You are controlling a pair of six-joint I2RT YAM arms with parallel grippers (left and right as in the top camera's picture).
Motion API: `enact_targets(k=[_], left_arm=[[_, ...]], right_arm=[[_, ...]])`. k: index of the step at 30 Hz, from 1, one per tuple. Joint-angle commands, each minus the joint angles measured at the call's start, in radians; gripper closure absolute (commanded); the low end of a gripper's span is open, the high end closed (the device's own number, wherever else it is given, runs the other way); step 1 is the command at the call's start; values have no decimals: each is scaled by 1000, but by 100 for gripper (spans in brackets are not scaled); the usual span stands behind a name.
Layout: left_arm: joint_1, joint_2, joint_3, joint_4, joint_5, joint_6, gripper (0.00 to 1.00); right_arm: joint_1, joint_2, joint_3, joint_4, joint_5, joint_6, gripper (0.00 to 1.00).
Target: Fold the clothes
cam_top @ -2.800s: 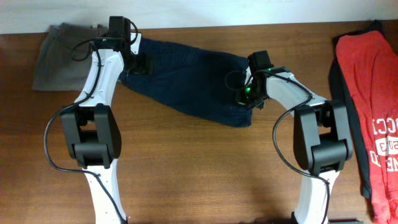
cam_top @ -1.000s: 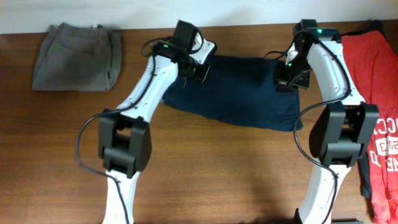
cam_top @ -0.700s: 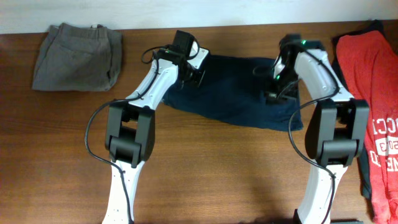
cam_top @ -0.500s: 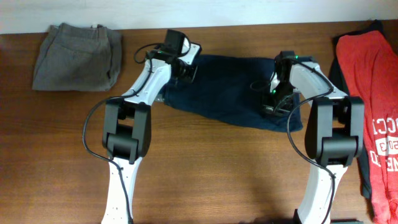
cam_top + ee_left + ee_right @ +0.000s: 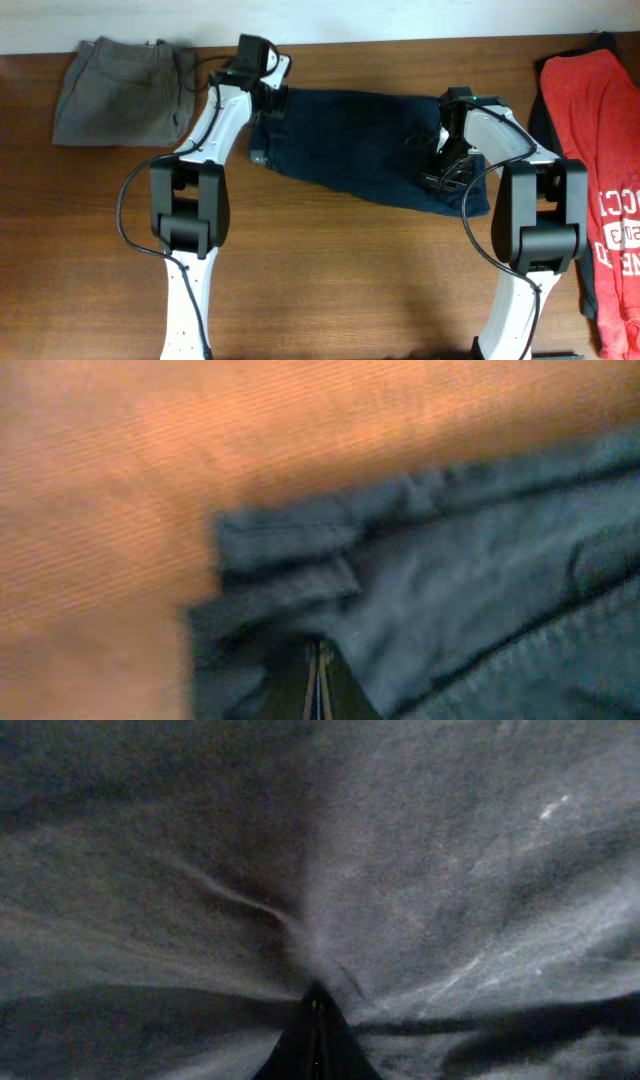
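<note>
The clothes are dark navy shorts (image 5: 350,135) lying spread out across the back middle of the table. My left gripper (image 5: 272,103) sits at their back left corner. In the left wrist view its fingertips (image 5: 318,685) are shut together, with a fold of the navy cloth (image 5: 450,590) bunched round them. My right gripper (image 5: 443,180) is low on the shorts' right side near the front edge. In the right wrist view its jaws (image 5: 316,1020) are shut, and wrinkles in the cloth (image 5: 420,870) fan out from the tips.
Grey-olive shorts (image 5: 125,90) lie folded at the back left corner. A red T-shirt with white lettering (image 5: 600,170) lies along the right edge. The wooden table (image 5: 330,280) stretches toward the front.
My left gripper has slid left along the shorts' back edge, drawing that corner left. My right gripper has come from the back right down to the front right. Both have closed further.
</note>
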Motion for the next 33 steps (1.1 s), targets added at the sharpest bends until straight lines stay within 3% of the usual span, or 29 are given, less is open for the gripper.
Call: enact_targets(k=[1, 7, 10, 15, 20, 24, 33], left_arm=[[17, -51, 196, -148, -56, 7, 96], [-7, -119, 365, -359, -51, 1, 94], [-30, -132, 369, -457, -17, -20, 90], [-68, -126, 301, -597, 201, -37, 90], [-121, -125, 129, -570, 237, -87, 92], [-146, -125, -39, -446, 234, -87, 96], [-134, -125, -158, -380, 172, -105, 98]], right_arm=[[-10, 12, 3, -26, 130, 37, 96], [-10, -58, 169, -95, 117, 36, 95], [-8, -69, 282, -107, 57, -19, 87], [-8, -67, 346, -41, -142, -119, 73], [-3, -11, 340, 36, -195, -129, 76], [12, 50, 340, 114, -264, -142, 82], [81, 144, 340, 232, -277, -123, 96]])
